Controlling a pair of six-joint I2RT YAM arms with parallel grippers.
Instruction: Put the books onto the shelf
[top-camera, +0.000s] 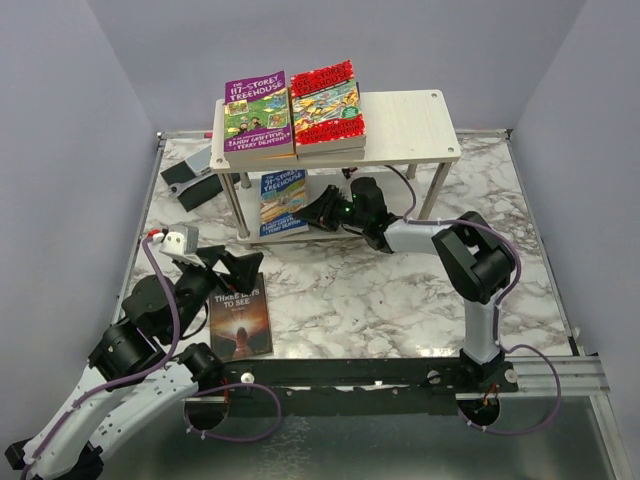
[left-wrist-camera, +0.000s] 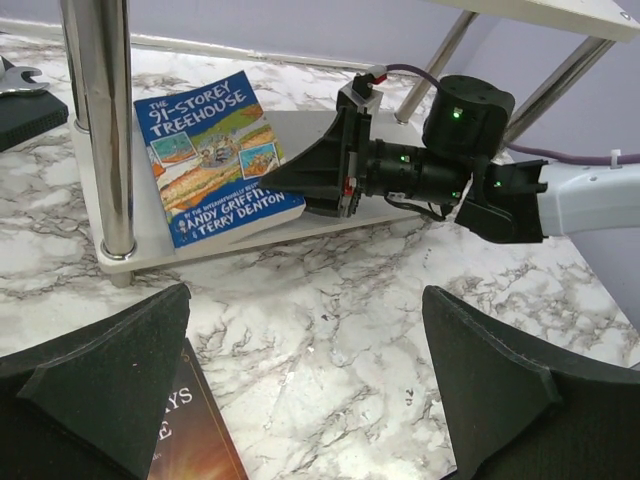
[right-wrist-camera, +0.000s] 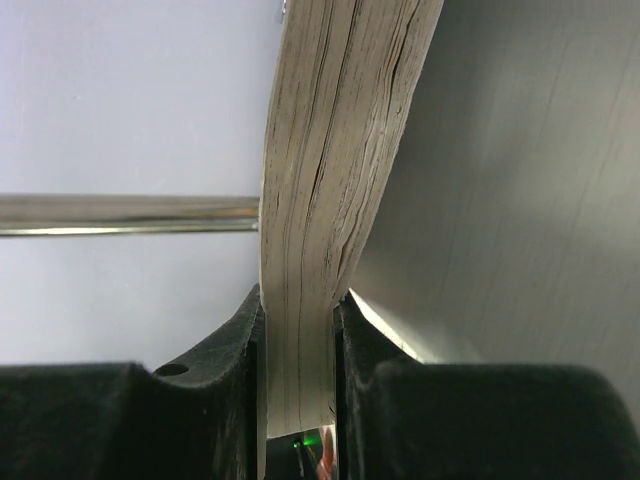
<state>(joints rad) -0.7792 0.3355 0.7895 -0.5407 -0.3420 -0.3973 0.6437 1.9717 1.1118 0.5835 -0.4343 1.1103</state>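
Note:
The shelf (top-camera: 410, 125) holds a purple book (top-camera: 258, 115) and a red book (top-camera: 326, 105) side by side on its top board. On the lower board (left-wrist-camera: 150, 250) lies a blue book (top-camera: 283, 203) (left-wrist-camera: 215, 160). My right gripper (top-camera: 320, 213) (left-wrist-camera: 320, 170) is shut on that book's right edge. Its page edge (right-wrist-camera: 330, 200) runs up between the right gripper (right-wrist-camera: 298, 350) jaws. A dark book (top-camera: 240, 316) (left-wrist-camera: 195, 440) lies flat on the marble. My left gripper (top-camera: 225, 268) (left-wrist-camera: 305, 390) hangs open high above the dark book's far end, holding nothing.
A silver wrench on a black box (top-camera: 190, 175) lies left of the shelf. The shelf's silver legs (left-wrist-camera: 105, 120) (right-wrist-camera: 130, 213) stand close to the blue book. Purple walls enclose the marble table (top-camera: 400, 290) on three sides.

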